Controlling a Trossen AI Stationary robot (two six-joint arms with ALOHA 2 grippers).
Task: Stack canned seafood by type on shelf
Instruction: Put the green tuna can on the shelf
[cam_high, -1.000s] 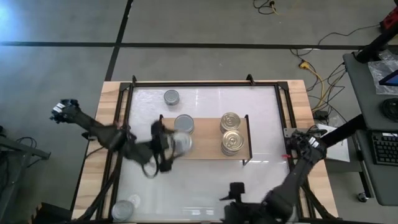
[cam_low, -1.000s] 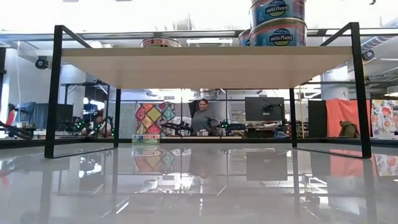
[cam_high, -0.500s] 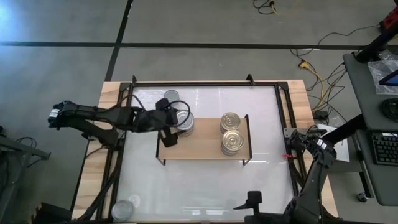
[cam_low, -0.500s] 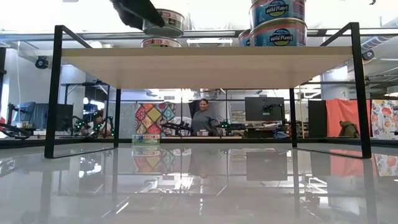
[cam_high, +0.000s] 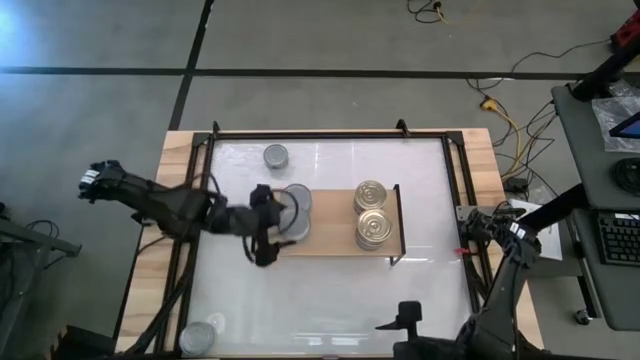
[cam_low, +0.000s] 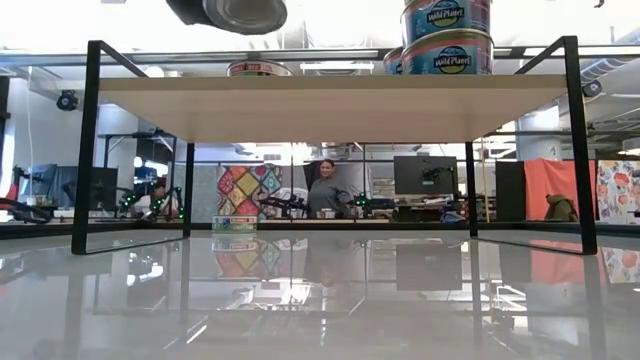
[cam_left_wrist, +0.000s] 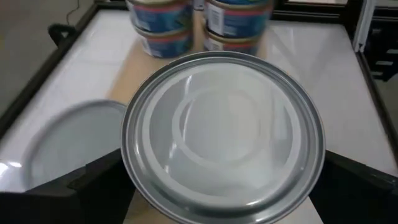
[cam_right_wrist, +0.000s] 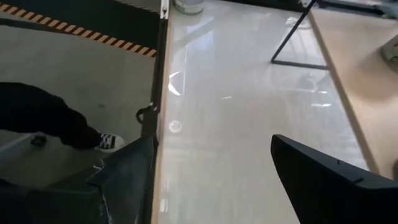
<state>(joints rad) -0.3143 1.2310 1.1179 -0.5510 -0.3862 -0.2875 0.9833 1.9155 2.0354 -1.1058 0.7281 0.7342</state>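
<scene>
Your left end effector (cam_high: 272, 222) pinches a silver tin (cam_left_wrist: 222, 135) above the shelf (cam_high: 330, 238), left end. Next: you lower it onto the board beside the silver tin (cam_high: 296, 198) there. Right end effector (cam_high: 398, 322) spread, idle at the surface's near edge.

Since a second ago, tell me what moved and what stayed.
The left gripper, shut on a silver-topped can, swung toward the table's far side and back, and now hovers over the shelf's left end. The right gripper drew back slightly. The gold-topped cans stayed put.

Grey concrete floor (cam_high: 330, 40) — yellow cable (cam_high: 497, 112), colourful quilt (cam_low: 238, 190) behind.
</scene>
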